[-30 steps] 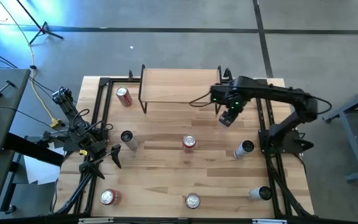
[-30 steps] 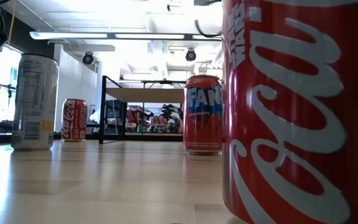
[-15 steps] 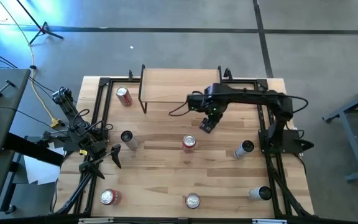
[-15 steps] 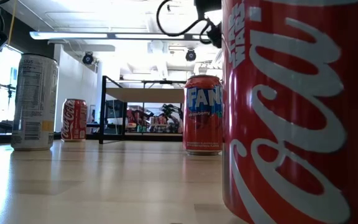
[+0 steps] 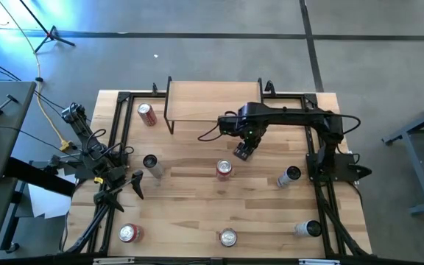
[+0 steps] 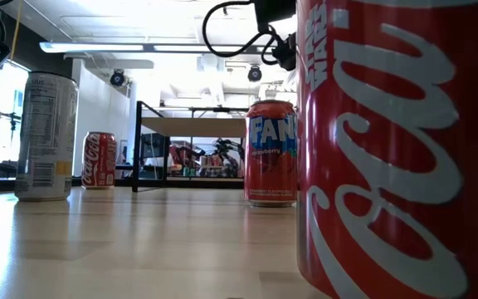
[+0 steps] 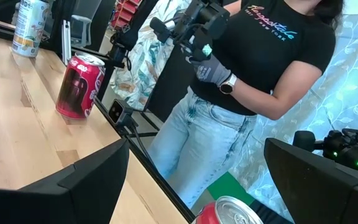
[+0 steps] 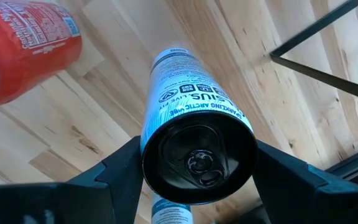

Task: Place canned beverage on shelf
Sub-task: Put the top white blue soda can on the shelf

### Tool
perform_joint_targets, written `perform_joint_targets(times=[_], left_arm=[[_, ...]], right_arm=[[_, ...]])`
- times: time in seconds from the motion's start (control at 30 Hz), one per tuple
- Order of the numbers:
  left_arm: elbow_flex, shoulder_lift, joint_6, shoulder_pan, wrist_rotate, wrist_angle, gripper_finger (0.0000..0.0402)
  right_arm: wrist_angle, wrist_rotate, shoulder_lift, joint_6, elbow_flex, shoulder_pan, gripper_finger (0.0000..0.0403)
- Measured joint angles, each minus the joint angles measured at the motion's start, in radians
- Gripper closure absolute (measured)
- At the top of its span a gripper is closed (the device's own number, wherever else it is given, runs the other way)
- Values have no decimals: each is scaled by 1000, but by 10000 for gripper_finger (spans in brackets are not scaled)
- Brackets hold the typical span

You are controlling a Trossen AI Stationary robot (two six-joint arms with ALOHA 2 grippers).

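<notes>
My right gripper (image 5: 243, 151) hangs over the table's middle, just in front of the shelf (image 5: 212, 99), a wood plank on thin black legs. It is shut on a slim white-and-blue can (image 8: 185, 93) with a black top. A red Fanta can (image 5: 224, 169) stands just near-left of it and also shows in the right wrist view (image 8: 17, 50). In the low view only the arm's wrist (image 6: 272, 12) shows, and the held can is hidden. My left gripper (image 5: 135, 184) waits open and empty at the table's left side. My right gripper pinches the slim can between its two fingers (image 8: 120, 177), at the sides of its top end (image 8: 151, 146). The fingers come from above, pointing down. The can hangs below them, roughly upright with its bottom toward the table, and is lifted clear.
Cans stand around the table: a red one (image 5: 147, 114) left of the shelf, black-topped ones (image 5: 151, 163) (image 5: 291, 175), and others along the near edge (image 5: 127, 233) (image 5: 228, 237) (image 5: 308, 230). Black frame rails run along both sides. A person (image 7: 241, 93) stands by the table.
My right gripper has carried the slim can toward the table's left edge and slightly toward the near edge, from the shelf's right end to just in front of its right half. The can has stayed in the hold.
</notes>
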Motion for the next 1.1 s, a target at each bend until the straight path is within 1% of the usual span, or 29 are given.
perform_joint_targets(times=[0.2, 0.33, 0.57, 0.77, 0.9, 1.1], left_arm=[[0, 0, 0, 0, 0, 0, 41], [0, 0, 0, 0, 0, 0, 41], [0, 0, 0, 0, 0, 0, 41], [0, 0, 0, 0, 0, 0, 41], [0, 0, 0, 0, 0, 1, 41], [0, 0, 0, 0, 0, 0, 41]], right_arm=[[1, 10, 0, -6, 0, 0, 156], [2, 10, 0, -8, -2, 0, 149], [12, 3, -4, -9, -43, 0, 144], [40, -2, -6, 1, -49, 0, 143], [80, -43, -6, 5, -50, -1, 143], [95, -60, -6, 21, -50, -3, 142]])
